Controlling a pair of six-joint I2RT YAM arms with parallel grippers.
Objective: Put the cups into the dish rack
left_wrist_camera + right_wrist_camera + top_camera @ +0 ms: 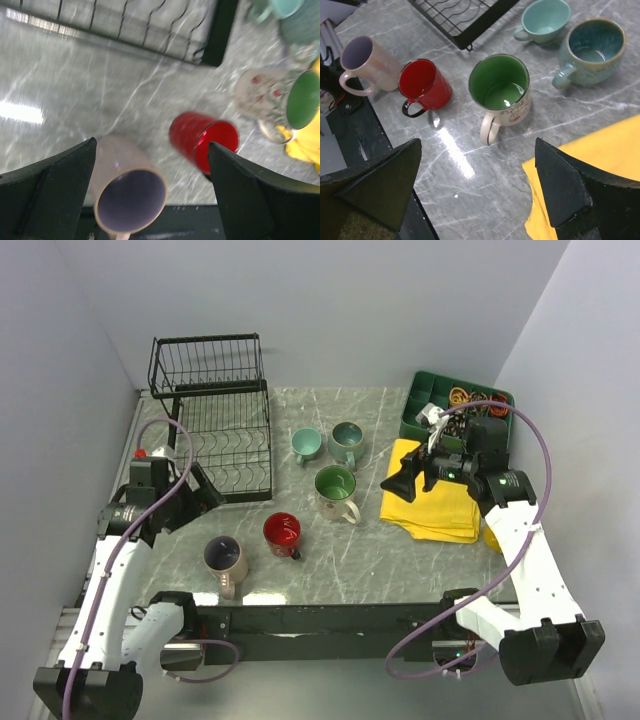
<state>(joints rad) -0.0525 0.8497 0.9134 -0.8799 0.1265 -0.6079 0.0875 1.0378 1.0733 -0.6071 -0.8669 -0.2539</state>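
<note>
The black wire dish rack (pixel 210 420) stands at the back left with no cups in it. Five cups stand on the table: light teal (pixel 306 445), darker teal (pixel 347 443), cream with green inside (pixel 336 490), red (pixel 282 533), and beige with purple inside (pixel 225 560). My left gripper (pixel 205 495) is open and empty, above and behind the beige cup (pixel 127 192) and red cup (pixel 202 142). My right gripper (pixel 405 480) is open and empty, right of the cream cup (pixel 502 87). A yellow thing (pixel 492 538) shows partly under the right arm.
A yellow cloth (pixel 435 502) lies at the right under the right arm. A green compartment tray (pixel 455 405) with small items stands at the back right. Walls close in on the left, back and right. The table's front edge (pixel 350 125) runs close to the beige cup.
</note>
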